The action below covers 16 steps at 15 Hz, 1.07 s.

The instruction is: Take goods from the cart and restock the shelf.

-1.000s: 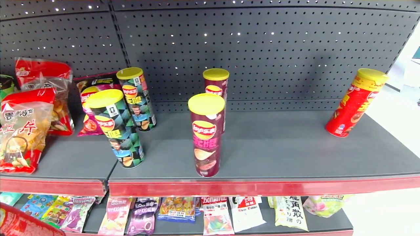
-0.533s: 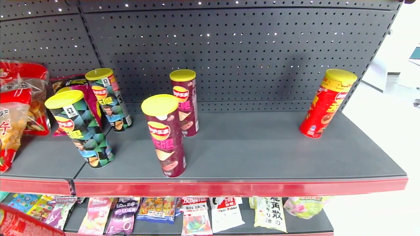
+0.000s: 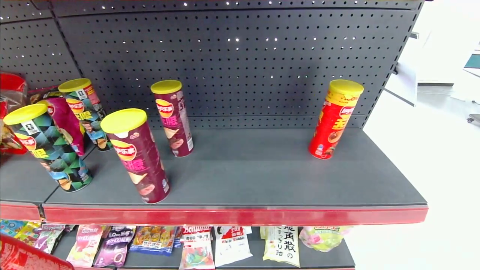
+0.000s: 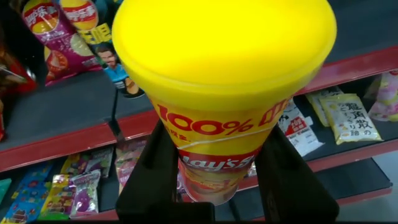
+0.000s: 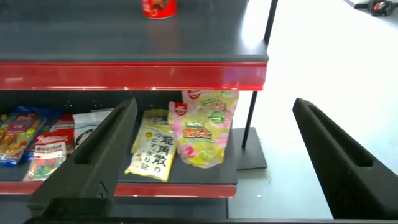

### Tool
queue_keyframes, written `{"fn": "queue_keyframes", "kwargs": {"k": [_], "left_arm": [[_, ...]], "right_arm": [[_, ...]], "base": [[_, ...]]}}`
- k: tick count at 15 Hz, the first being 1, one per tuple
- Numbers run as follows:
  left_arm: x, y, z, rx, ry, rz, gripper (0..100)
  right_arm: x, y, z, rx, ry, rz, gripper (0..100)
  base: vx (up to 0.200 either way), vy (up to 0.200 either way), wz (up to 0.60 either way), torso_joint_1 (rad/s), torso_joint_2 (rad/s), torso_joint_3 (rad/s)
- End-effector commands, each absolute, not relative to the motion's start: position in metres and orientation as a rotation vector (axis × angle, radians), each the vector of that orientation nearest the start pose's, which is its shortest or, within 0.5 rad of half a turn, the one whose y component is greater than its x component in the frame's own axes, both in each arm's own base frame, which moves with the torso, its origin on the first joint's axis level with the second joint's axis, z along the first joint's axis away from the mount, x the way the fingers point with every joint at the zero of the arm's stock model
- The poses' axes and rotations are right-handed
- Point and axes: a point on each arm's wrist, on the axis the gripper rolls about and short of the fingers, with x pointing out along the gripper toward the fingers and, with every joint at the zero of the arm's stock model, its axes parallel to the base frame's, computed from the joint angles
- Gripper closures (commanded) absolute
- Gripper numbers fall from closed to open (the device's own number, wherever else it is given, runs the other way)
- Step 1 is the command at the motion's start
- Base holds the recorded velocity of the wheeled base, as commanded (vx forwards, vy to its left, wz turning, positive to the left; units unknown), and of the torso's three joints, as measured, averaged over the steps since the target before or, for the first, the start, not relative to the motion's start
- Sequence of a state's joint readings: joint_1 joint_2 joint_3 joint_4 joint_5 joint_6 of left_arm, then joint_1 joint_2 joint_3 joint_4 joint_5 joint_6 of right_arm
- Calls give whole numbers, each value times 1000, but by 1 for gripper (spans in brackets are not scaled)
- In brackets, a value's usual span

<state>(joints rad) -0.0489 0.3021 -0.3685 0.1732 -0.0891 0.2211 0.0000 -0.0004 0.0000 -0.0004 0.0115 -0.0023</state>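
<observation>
Left wrist view showed the left gripper [image 4: 217,140] with its jaws pinching a red chip can [image 4: 224,62] with a yellow lid, out in front of the shelf [image 4: 62,140]. The right gripper [image 5: 214,104] had its jaws spread wide, level with the shelf's red front edge. Another red can [image 3: 335,119] stood upright at the shelf's right rear, well apart from two maroon cans [image 3: 137,155].

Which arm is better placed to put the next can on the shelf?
Left: the left gripper is shut on a yellow-lidded can before the shelf; the right gripper is open, empty.
</observation>
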Motion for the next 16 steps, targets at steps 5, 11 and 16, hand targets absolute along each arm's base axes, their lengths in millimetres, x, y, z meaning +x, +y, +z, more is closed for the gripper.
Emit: {"fn": "queue_keyframes", "kwargs": {"k": [5, 11, 16], "left_arm": [[-16, -1, 166, 220, 87, -149, 100], [-27, -1, 159, 220, 30, -192, 100], [-24, -4, 167, 55, 43, -322, 100]], "right_arm": [[-23, 0, 75, -3, 0, 12, 0], [-23, 0, 76, -6, -2, 15, 0], [-24, 2, 83, -25, -20, 98, 0]], "base": [[0, -200, 0, 3, 1, -1], [0, -33, 0, 1, 0, 1], [0, 0, 0, 0, 0, 0]]}}
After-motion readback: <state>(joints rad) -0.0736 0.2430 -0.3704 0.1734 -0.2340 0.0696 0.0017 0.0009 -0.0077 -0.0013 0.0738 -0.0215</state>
